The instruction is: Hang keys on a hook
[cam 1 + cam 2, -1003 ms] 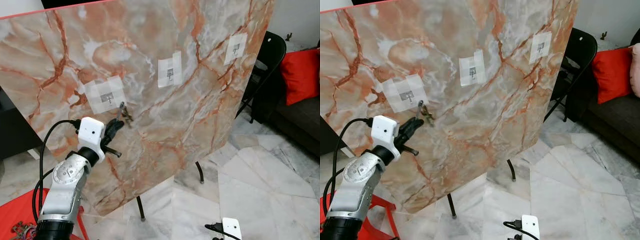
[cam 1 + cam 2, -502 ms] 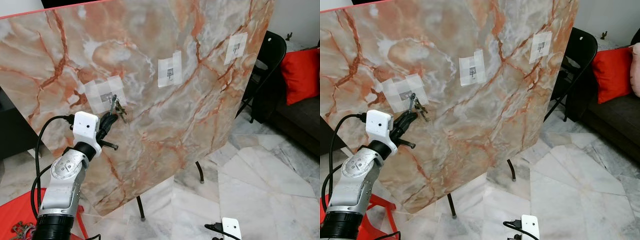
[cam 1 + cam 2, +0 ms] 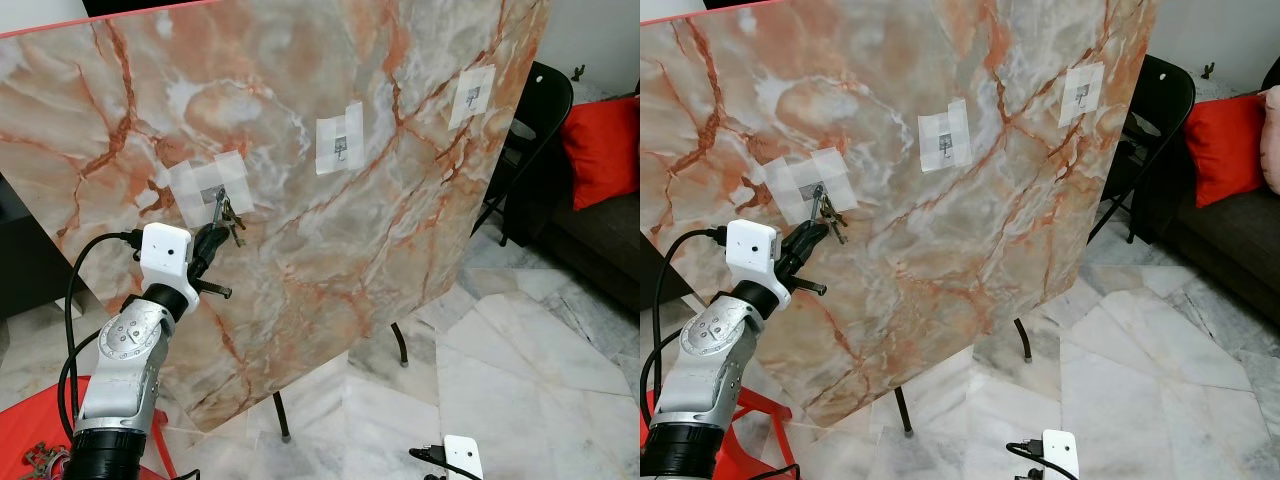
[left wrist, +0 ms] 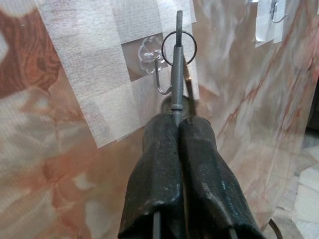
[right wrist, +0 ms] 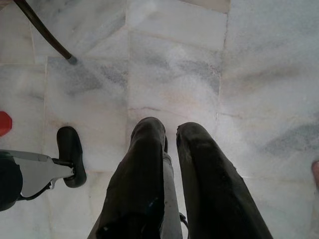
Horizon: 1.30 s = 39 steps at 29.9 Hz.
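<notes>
The left gripper (image 4: 178, 124) is raised to the marble board (image 3: 400, 200), its fingers clamped on the keys (image 4: 175, 74). The key ring (image 4: 180, 48) sits just beside the clear hook (image 4: 157, 67) on the leftmost tape patch (image 3: 205, 185) (whether it has caught the hook cannot be told). The right gripper (image 5: 171, 137) hangs over the floor (image 5: 174, 64), fingers nearly together, holding nothing.
</notes>
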Motion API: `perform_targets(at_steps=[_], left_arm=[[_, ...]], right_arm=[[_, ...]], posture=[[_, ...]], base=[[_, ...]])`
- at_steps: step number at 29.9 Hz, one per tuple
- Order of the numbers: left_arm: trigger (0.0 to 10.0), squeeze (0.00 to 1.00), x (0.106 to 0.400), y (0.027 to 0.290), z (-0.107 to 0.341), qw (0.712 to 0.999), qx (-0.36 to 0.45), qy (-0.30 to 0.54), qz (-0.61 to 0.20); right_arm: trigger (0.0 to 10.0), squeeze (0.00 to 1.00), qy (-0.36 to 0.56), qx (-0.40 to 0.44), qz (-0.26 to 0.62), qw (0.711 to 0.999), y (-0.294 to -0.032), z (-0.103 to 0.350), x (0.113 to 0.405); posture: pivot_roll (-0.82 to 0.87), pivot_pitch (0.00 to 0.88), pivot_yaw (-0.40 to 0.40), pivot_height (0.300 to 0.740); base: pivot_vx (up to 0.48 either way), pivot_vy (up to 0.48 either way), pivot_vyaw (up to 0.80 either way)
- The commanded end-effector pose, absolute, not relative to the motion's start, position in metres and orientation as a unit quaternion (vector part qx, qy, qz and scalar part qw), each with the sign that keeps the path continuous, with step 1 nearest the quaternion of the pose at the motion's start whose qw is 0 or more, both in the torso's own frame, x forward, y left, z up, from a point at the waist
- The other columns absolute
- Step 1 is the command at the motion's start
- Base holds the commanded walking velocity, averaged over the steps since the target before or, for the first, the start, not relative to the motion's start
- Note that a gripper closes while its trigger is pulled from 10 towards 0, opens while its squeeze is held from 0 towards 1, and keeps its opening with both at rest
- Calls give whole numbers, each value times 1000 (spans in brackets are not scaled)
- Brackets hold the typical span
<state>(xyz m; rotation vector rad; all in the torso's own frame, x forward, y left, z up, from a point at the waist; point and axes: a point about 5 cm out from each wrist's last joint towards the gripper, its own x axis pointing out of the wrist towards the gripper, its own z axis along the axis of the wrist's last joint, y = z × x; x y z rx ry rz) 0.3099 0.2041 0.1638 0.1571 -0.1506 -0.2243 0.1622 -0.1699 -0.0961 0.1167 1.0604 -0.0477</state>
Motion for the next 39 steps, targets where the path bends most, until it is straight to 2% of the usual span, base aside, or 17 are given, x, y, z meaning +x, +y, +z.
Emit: perform_targets(at_steps=[1, 18, 39], left_arm=[[10000, 0, 311, 207, 166, 988, 81, -80, -106], [10000, 0, 312, 207, 161, 989, 86, -65, -100], [10000, 0, 315, 214, 162, 994, 36, -72, -75]], right_arm=[[10000, 0, 499, 60, -28, 864, -171, -95, 165], [10000, 0, 498, 60, -27, 864, -171, -95, 165], [10000, 0, 498, 59, -26, 865, -171, -95, 165]], posture=[[41, 0, -22, 740], [39, 0, -23, 740], [41, 0, -26, 740]], base=[[0, 0, 0], [0, 0, 0], [0, 0, 0]])
